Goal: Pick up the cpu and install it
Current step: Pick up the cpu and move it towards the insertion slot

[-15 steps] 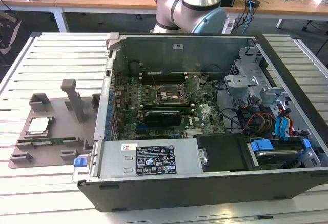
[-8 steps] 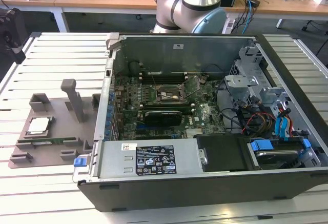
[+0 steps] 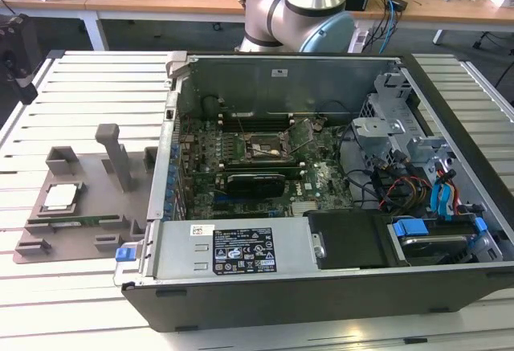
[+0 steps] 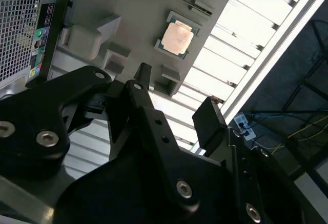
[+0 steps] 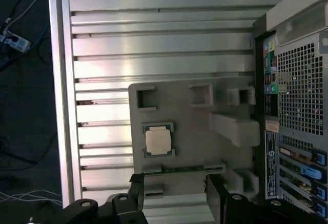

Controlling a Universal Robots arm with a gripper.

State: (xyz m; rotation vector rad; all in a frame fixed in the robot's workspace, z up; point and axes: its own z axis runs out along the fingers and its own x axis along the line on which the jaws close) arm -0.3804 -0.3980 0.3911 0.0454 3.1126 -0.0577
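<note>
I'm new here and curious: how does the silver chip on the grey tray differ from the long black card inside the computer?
The cpu is small, square and silvery; the graphics card is long, rectangular and black. The cpu lies flat on the grey tray outside the computer case; the graphics card sits inside it. Shared: the open gripper touches neither.

The empty claw (image 4: 176, 95) gapes near the cpu (image 4: 178, 38) seated in the grey tray (image 4: 128, 8).

Slatted aluminium table (image 3: 80, 70), grey tray (image 3: 96, 198) and open computer case (image 3: 321, 295) side by side on it
</note>
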